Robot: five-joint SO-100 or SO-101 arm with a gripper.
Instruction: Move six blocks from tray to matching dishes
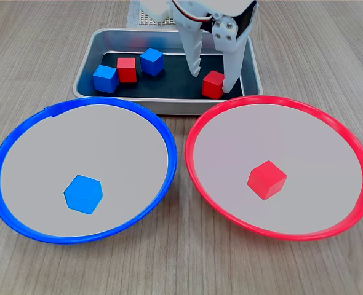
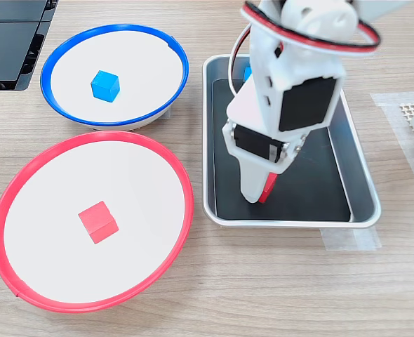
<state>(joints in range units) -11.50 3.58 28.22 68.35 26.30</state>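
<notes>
down inside the tray (image 1: 86, 64), we are spreading our claw (image 1: 213, 78) open around a red block (image 1: 213, 84), not clamping it; three more blocks are sitting to the claw's left in the first exterior view.

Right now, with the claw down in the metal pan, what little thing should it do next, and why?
Probably close the gripper on the red block in the tray: its jaws look open and stand on either side of that block, and the red-rimmed dish beside it holds only one red block so far.

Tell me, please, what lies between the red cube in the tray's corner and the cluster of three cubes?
Only bare black tray floor and one finger of the hand, in the first exterior view.
</notes>
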